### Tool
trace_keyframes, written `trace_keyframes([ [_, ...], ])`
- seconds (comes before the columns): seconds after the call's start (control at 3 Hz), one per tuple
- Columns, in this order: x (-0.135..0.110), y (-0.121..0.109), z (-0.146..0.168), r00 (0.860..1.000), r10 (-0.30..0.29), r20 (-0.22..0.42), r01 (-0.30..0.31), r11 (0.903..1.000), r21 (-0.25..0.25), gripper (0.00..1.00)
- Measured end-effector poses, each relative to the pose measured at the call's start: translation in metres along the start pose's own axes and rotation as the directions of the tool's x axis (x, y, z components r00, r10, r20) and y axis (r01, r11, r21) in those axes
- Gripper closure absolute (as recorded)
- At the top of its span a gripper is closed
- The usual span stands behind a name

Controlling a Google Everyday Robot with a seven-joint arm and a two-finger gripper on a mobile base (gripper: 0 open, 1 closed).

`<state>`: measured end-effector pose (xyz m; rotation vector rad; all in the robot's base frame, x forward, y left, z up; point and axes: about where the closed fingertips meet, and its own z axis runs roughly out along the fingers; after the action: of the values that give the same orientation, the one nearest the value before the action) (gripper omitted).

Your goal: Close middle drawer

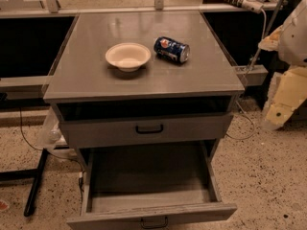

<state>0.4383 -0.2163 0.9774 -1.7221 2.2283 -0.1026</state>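
Note:
The middle drawer (153,213) is pulled far out of the grey cabinet, toward the bottom of the view. Its low front panel carries a small black bar handle (154,222). Its long grey box (149,176) shows no contents. Above it is the taller-fronted top drawer (146,130) with a bigger black handle (149,128); a dark gap lies between it and the cabinet top. The lowest drawer is hidden under the open one. My gripper (277,115) is on the cream-coloured arm at the right edge, off to the right of the cabinet at top-drawer height, touching nothing.
On the cabinet top (86,75) stand a white bowl (127,56) and a blue soda can (171,49) lying on its side. Black stand legs (34,186) and a cable are on the speckled floor at the left. A cable and rail (252,71) run at the right.

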Motion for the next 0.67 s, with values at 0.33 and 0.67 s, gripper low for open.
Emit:
trace_keyframes([
  [0.33,0.0,0.0,0.0,1.0,0.0,0.001,0.0,1.0,0.001,0.0],
  [0.67,-0.004,0.019,0.021,0.998,-0.039,0.046,0.04,0.999,-0.021,0.0],
])
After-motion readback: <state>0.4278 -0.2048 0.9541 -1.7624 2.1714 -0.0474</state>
